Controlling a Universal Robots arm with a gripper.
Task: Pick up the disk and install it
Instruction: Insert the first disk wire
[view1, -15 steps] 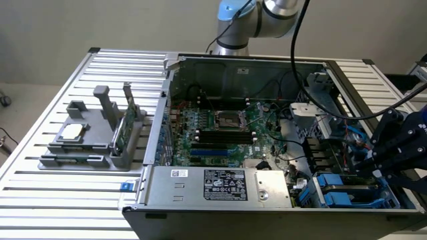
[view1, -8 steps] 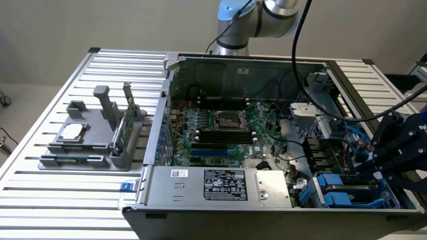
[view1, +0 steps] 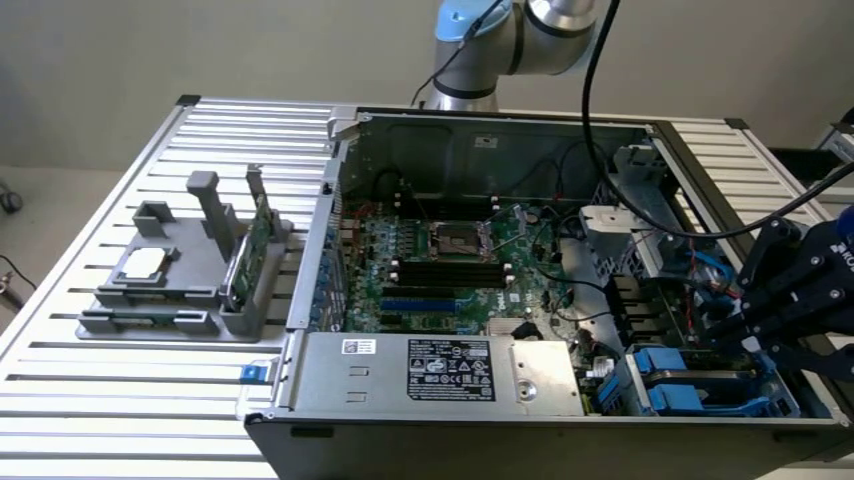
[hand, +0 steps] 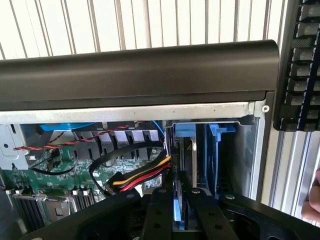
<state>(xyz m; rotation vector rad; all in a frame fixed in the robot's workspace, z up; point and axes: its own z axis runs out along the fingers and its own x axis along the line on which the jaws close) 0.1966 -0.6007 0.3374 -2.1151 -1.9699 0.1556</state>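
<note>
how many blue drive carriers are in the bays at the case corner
2: both sit in the drive bays at the case's near corner on the exterior view's right, one nearer the power supply, one nearer the front edge. More may be hidden behind the gripper.

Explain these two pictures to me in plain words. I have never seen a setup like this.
The exterior view looks down from off the machine at a slatted metal table. On it lies an opened computer case with its green main board showing. At the exterior view's left stands a grey holder with a small square chip and an upright green card. The silver jointed thing at the back is a robot arm. Its black gripper hangs over the blue drive bays at the case's right end. The wrist view comes from a camera on the arm, looking past the gripper into those bays. Its fingers are closed on the disk, a thin blue-edged part seen edge on.
</note>
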